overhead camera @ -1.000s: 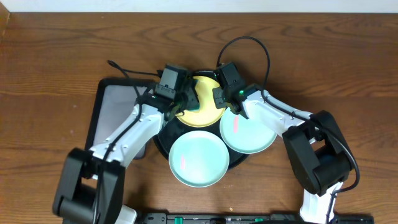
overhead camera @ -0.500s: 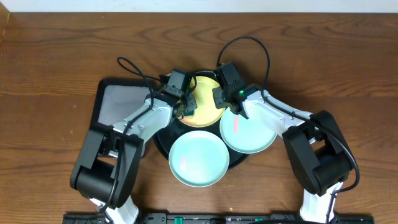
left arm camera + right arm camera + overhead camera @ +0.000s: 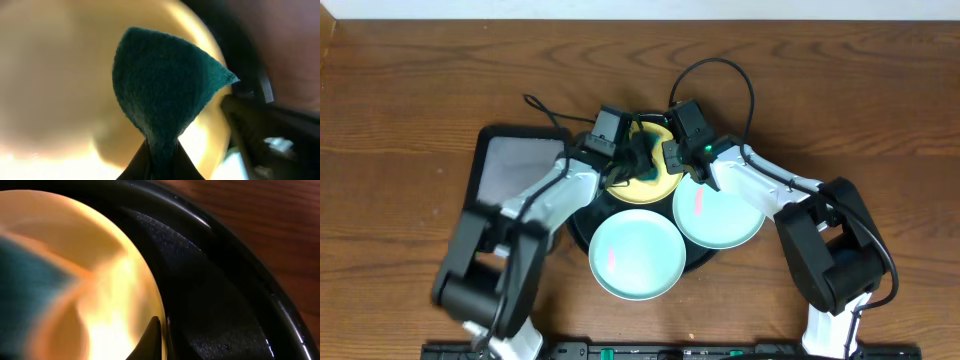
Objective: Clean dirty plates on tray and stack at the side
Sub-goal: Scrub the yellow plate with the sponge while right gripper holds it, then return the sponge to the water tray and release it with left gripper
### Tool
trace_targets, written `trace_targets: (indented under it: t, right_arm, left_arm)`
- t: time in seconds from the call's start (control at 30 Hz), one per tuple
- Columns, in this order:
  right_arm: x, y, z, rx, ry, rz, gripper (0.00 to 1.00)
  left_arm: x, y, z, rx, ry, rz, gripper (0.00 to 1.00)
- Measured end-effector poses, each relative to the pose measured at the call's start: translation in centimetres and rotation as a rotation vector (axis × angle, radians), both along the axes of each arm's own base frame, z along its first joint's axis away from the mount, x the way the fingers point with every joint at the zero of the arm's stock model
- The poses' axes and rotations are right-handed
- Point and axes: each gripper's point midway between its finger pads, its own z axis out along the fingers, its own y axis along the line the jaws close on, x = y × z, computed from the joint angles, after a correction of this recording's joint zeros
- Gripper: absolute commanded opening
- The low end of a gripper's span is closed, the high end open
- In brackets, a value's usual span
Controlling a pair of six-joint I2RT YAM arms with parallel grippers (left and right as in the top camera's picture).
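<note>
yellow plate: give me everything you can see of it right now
The yellow plate is small, round, shallow and glossy. It sits at the back of the black tray, partly hidden overhead by both grippers. The left gripper presses a green sponge onto its face. The right gripper pinches its rim. The wrist views are too blurred to show any smear.
</note>
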Motion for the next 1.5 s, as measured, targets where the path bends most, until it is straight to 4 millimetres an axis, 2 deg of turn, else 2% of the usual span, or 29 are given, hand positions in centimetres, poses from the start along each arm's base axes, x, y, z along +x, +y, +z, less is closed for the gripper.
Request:
trace_targets:
  t: [0.13,0.2,0.27,0.37,0.53,0.7,0.8,0.9,1.0,1.07,1.1,1.17,1.23,1.27,1.37,1.4,1.43,1.47,1.5]
  right_arm:
    - [0.0,0.1,0.0,0.002,-0.002,0.001,0.04]
    - [0.0,0.1,0.0,0.003,-0.002,0.001,0.04]
    - [0.0,0.1,0.0,0.003,-0.001,0.002,0.05]
    - [0.0,0.1,0.0,0.003,-0.001,0.002,0.04]
    - [0.0,0.1,0.0,0.003,0.000,0.002,0.05]
    - [0.0,0.1,0.0,0.004,-0.001,0.002,0.06]
    - [0.0,0.1,0.0,0.004,0.000,0.002,0.06]
    - [0.0,0.1,0.0,0.004,-0.001,0.002,0.07]
    - [0.0,0.1,0.0,0.005,0.000,0.002,0.16]
    - [0.0,0.1,0.0,0.006,0.000,-0.001,0.27]
    - [0.0,0.1,0.0,0.007,0.001,0.000,0.29]
    - [0.0,0.1,0.0,0.008,0.001,-0.002,0.34]
    - [0.0,0.1,0.0,0.010,0.002,-0.002,0.41]
    - [0.0,0.2,0.0,0.010,0.002,-0.003,0.49]
    - [0.0,0.1,0.0,0.009,0.002,-0.002,0.61]
    - [0.0,0.2,0.0,0.010,0.002,-0.002,0.62]
    - [0.0,0.2,0.0,0.011,0.003,-0.002,0.63]
    - [0.0,0.2,0.0,0.011,0.003,-0.003,0.62]
    - [0.0,0.2,0.0,0.011,0.002,-0.003,0.61]
  left_arm:
    - [0.3,2.5,5.8,0.066,-0.135,0.051,0.07]
    - [0.1,4.6,8.6,0.134,-0.201,0.086,0.08]
    - [-0.4,7.2,10.3,0.224,-0.233,0.128,0.07]
    - [-1.6,11.5,10.6,0.368,-0.202,0.196,0.07]
    - [-3.9,19.1,8.3,0.555,-0.036,0.324,0.07]
    - [-4.7,25.5,6.7,0.624,0.072,0.458,0.07]
    - [-4.8,26.7,5.1,0.640,0.125,0.435,0.08]
    - [-4.4,26.4,2.6,0.640,0.174,0.354,0.08]
    - [-4.1,26.0,0.3,0.648,0.209,0.287,0.08]
    - [-4.2,25.9,-1.0,0.651,0.237,0.255,0.17]
    - [-4.3,25.9,-1.4,0.654,0.250,0.241,0.28]
    - [-4.5,25.8,-1.9,0.656,0.264,0.224,0.43]
    - [-4.5,25.8,-1.9,0.657,0.259,0.216,0.54]
    - [-4.4,25.8,-1.6,0.659,0.252,0.212,0.59]
    - [-4.2,25.8,-0.7,0.656,0.223,0.222,0.62]
    - [-4.0,25.8,0.2,0.653,0.199,0.232,0.63]
    - [-3.9,25.8,1.1,0.649,0.172,0.245,0.67]
    - [-3.7,25.8,2.3,0.643,0.137,0.260,0.77]
    - [-3.5,25.8,3.7,0.636,0.098,0.279,0.78]
